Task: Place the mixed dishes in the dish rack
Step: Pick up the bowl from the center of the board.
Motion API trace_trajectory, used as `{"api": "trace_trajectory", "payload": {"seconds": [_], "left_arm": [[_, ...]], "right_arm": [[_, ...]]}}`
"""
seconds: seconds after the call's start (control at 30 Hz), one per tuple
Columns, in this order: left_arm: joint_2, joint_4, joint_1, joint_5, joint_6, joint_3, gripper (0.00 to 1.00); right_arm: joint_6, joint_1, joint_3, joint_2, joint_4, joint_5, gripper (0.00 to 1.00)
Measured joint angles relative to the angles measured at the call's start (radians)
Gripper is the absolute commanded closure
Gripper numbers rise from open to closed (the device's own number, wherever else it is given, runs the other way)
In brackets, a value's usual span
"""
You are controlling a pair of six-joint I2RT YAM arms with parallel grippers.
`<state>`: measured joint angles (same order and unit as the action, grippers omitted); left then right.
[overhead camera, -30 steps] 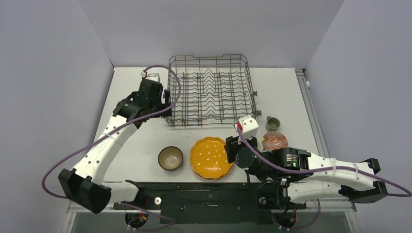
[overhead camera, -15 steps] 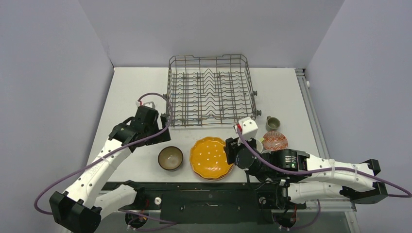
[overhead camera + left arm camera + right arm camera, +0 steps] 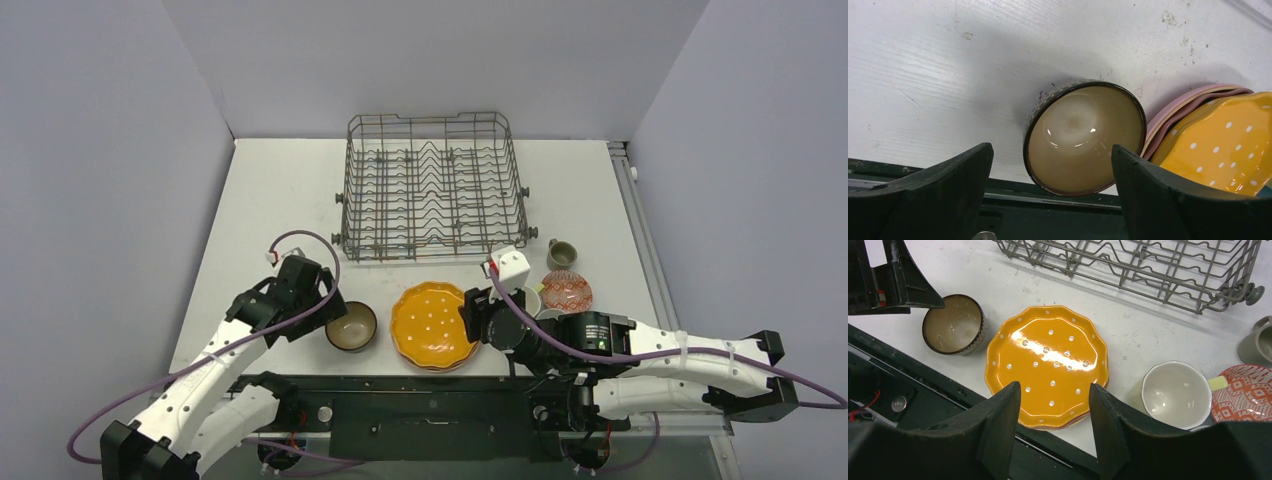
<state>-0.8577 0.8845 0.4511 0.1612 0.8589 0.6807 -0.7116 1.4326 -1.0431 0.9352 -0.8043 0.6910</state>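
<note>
While the dish rack (image 3: 428, 117) sits in the upper centre of the overhead view with not one dish between its tines, both arms reach in from the near edge of the worktop (image 3: 270, 200). This looks like the opening pick. Far left, the left gripper (image 3: 1052, 149) hangs with its jaws spread wide. Its wrist view frames the dark brown bowl (image 3: 1083, 137) right between them: upright, cream inside, touching neither finger. Just right of the bowl, nearly rim to rim, the orange plate (image 3: 435, 325) lies on top of a stack, and the pink plates (image 3: 1178, 102) peek out beneath it. Over that stack's right side hovers the right gripper (image 3: 1054, 389), jaws apart too, nothing held. Further right come a pale mug (image 3: 1175, 394) and a red-and-white patterned bowl (image 3: 1243, 392), with a grey mug (image 3: 1255, 345) just above them. My read is that the bowl goes first. The left arm needs to drop, put one finger inside the rim and one outside, and pinch the wall. Then it must lift clear of the plate stack before swinging up-frame to the rack.
</note>
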Motion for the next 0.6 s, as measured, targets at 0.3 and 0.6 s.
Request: {"api": "trace_trajectory", "payload": {"seconds": [0.3, 0.6], "left_arm": [[-0.016, -0.077, 0.0, -0.032, 0.045, -0.087, 0.3], [-0.035, -0.142, 0.0, -0.079, 0.051, -0.138, 0.43]], "right_arm": [[0.003, -0.001, 0.017, 0.0, 0.028, -0.011, 0.52], [0.003, -0.011, 0.038, 0.002, 0.047, -0.026, 0.53]]}}
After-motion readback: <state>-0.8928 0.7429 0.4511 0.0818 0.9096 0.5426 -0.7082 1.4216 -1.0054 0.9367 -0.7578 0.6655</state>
